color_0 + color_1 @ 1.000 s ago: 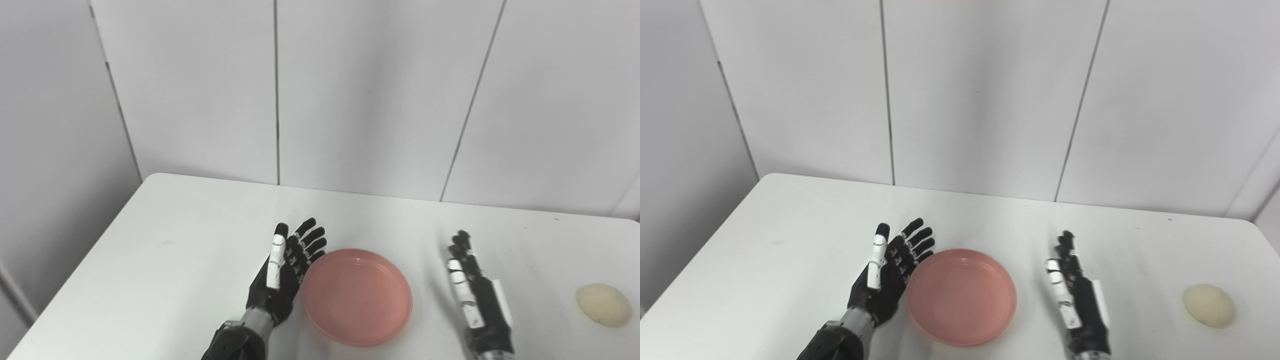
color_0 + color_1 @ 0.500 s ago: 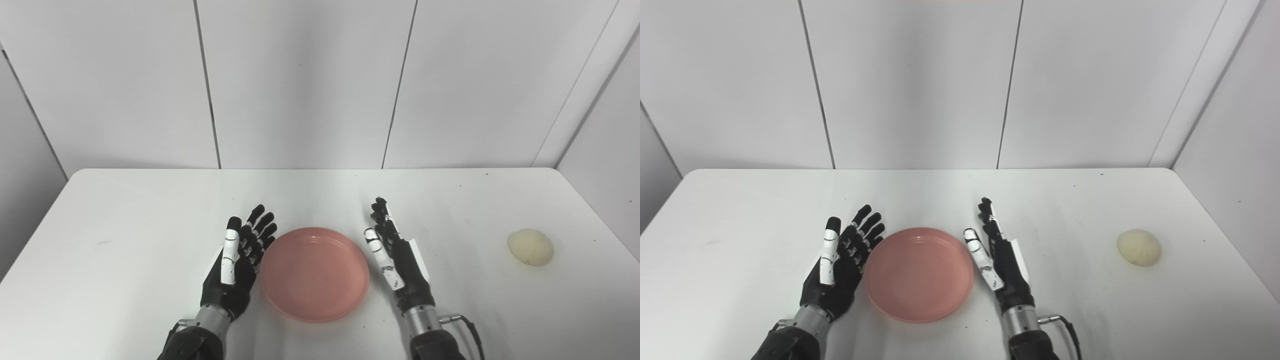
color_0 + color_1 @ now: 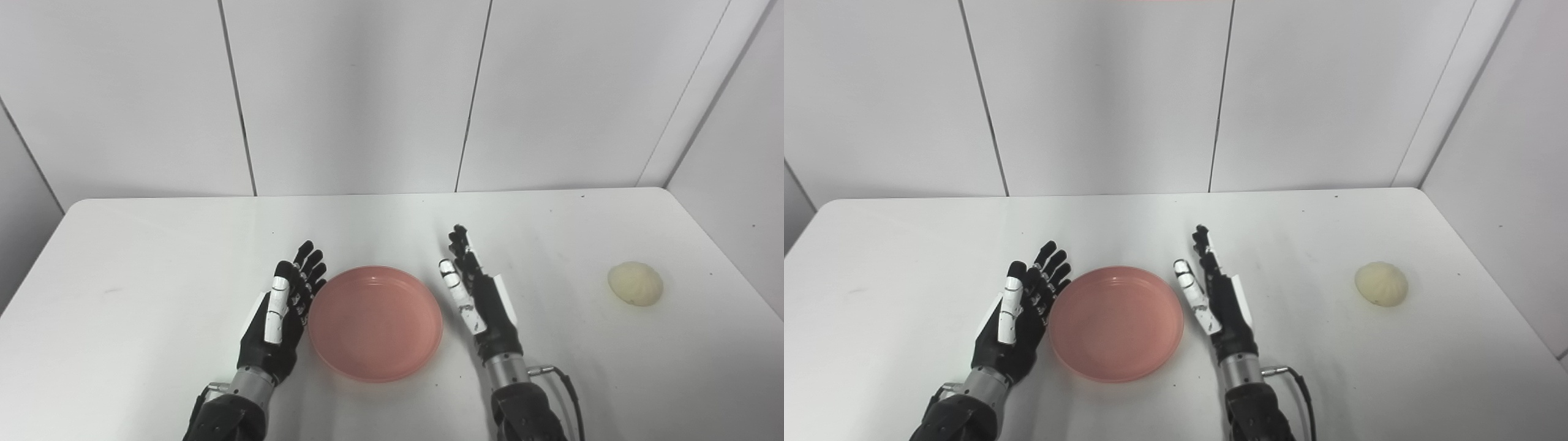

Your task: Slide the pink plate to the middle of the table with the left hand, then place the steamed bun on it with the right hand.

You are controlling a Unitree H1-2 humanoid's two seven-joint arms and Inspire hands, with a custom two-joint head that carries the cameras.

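The pink plate sits flat near the middle of the white bench. The left hand is right beside it at 9 o'clock and the right hand at 3 o'clock, both with fingers spread and holding nothing. The steamed bun lies far off at 3 o'clock, well apart from the right hand.

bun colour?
Pale cream-yellow steamed bun, clearest in the right eye view.

One pink plate, one steamed bun, one white table; two hands: left hand, right hand.
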